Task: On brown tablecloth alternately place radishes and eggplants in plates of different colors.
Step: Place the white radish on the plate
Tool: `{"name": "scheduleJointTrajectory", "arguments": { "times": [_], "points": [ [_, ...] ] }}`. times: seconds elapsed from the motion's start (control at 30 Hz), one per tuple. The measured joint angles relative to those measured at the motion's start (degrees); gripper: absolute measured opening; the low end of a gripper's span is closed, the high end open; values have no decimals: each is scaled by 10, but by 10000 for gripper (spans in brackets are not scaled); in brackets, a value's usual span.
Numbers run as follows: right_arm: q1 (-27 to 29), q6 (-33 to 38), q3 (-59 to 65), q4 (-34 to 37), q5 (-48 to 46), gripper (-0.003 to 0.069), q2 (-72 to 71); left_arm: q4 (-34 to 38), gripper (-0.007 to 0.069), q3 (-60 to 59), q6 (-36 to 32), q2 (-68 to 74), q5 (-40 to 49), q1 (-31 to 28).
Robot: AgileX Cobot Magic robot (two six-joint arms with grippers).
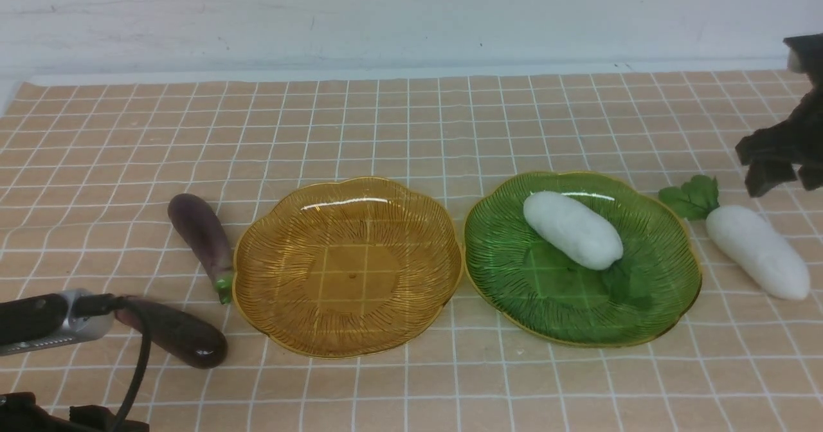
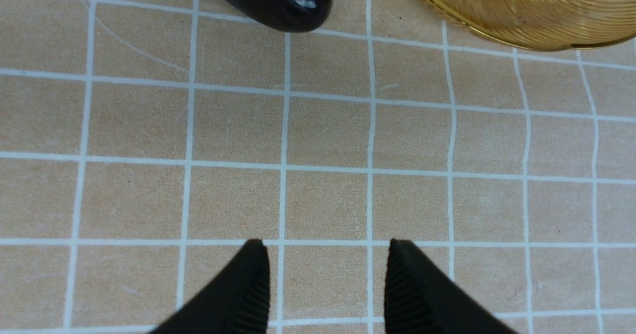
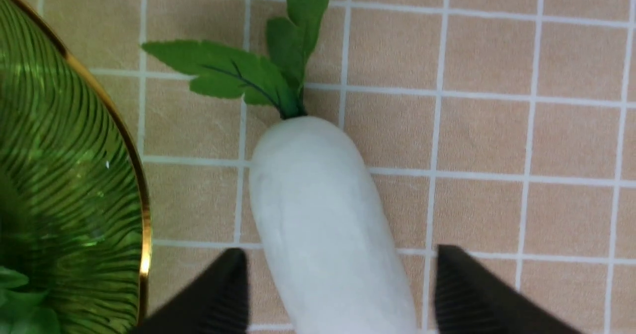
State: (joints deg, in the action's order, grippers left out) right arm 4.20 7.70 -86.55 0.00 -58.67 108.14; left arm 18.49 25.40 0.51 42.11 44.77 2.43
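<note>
Tablecloth (image 1: 411, 130), right end effector (image 3: 340, 252) over radish (image 3: 318, 209)

Stem end of the near eggplant (image 1: 177, 337) behind the left arm (image 1: 45, 323); right arm (image 1: 781, 152) blurry, partly off-frame.

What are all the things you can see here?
Tablecloth: one, tan-brown with white grid, covering the table.
Plates: two; amber plate centre-left, green plate right of it.
Radishes: two, white; one in the green plate, one on the cloth beside it.
Eggplants: two, dark purple; one left of the amber plate, one nearer the left arm.
Wall: one, white, behind.
Left gripper: one, black, open over bare cloth.
Right gripper: one, black, open above the loose radish.
</note>
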Motion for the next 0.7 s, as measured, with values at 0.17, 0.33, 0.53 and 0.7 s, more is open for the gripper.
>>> {"name": "scheduleJointTrajectory", "arguments": {
  "times": [0.17, 0.33, 0.53, 0.7],
  "points": [
    [0, 0, -1, 0, 10, 650, 32, 0, 300, 0, 0, 0, 14, 0],
    [0, 1, -1, -9, 10, 662, 94, 0, 300, 0, 0, 0, 15, 0],
    [0, 1, -1, -15, 5, 575, 124, -1, 300, 0, 0, 0, 17, 0],
    [0, 0, -41, -15, -58, 465, 124, -1, 300, 0, 0, 0, 17, 0]
  ]
}}
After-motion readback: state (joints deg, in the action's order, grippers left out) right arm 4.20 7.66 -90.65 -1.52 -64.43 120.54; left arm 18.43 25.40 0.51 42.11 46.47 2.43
